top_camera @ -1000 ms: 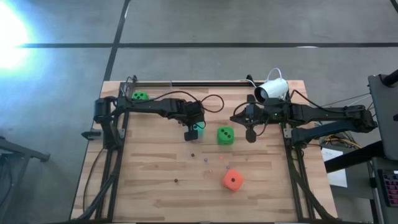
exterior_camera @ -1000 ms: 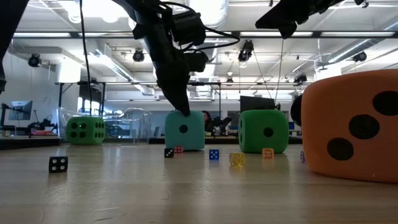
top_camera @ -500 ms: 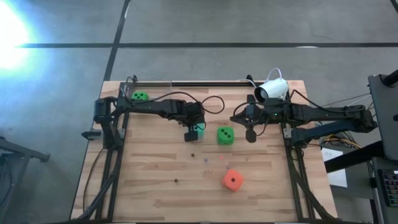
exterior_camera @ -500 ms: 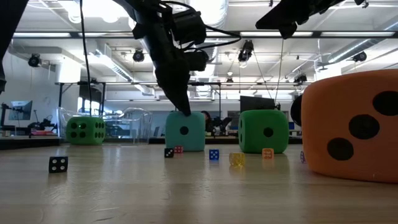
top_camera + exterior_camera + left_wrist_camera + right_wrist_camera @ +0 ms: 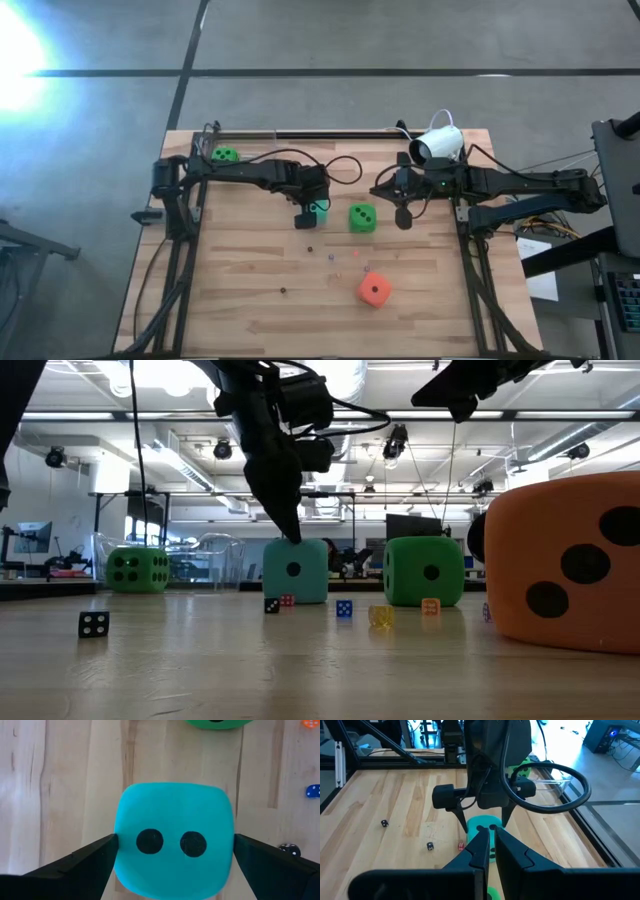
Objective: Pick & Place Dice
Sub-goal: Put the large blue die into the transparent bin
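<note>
The left end effector, spread wide, straddles the teal die on the worktop, fingertips flanking it, apparently poised to clamp.

We see bare table toward its left edge, small dice scattered mid-table, green die blocking beside teal die

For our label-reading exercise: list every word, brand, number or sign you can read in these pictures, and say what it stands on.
Readable words, brands, numerals or signs: none in any view.
Teal die: two dark pips on its upper face, no writing.
Orange-red die: dark pips only.
Green die: pips only.
Tiny dice on the table: markings too small to read.
</note>
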